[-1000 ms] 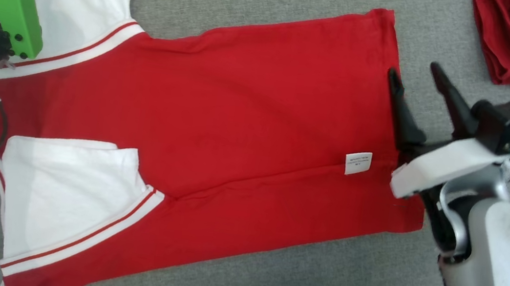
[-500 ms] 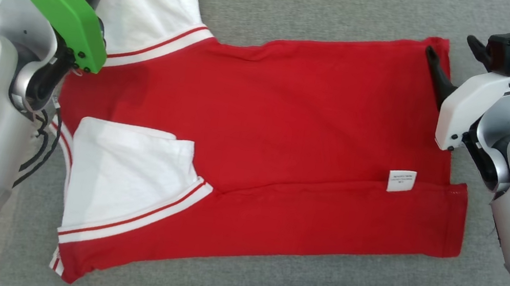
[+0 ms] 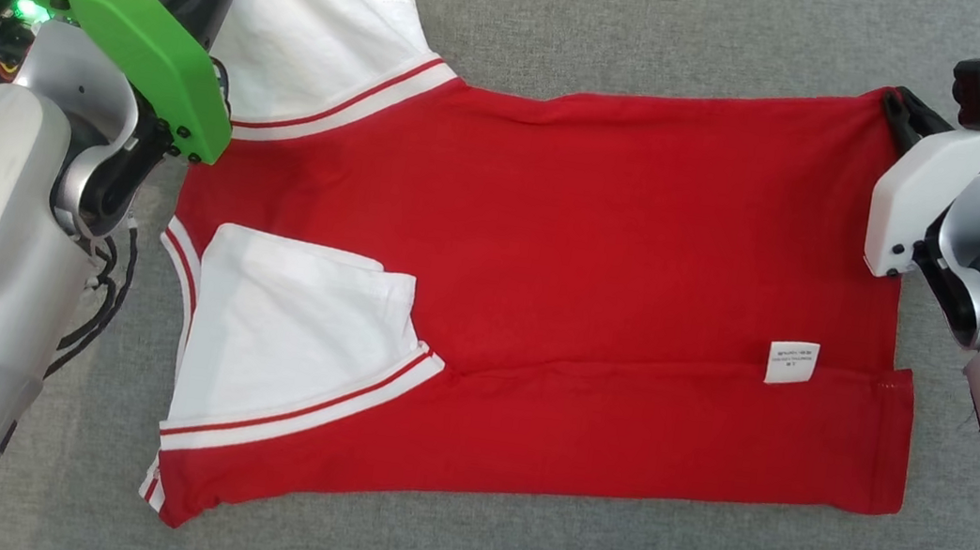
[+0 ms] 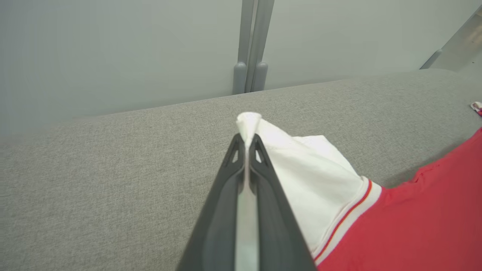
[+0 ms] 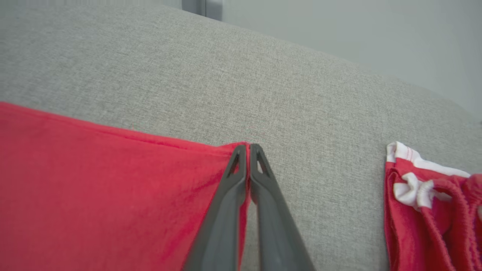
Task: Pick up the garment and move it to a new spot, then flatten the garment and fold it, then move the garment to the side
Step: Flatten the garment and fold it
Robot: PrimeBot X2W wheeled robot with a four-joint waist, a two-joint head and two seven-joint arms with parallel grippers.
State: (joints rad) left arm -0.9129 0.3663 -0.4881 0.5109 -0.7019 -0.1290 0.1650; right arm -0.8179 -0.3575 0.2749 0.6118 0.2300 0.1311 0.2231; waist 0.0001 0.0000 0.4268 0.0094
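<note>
My left claw (image 4: 246, 141) is pinched tight on the tip of the shirt's far white sleeve (image 4: 301, 165), and a bit of cloth pokes out past the fingertips. My right claw (image 5: 247, 147) is closed on the far corner of the red hem. The shirt (image 3: 596, 261), its near side folded in, lies on the grey cushion (image 3: 579, 31) between my two arms. A crumpled red-and-white garment (image 5: 433, 210) sits just beside my right claw.
</note>
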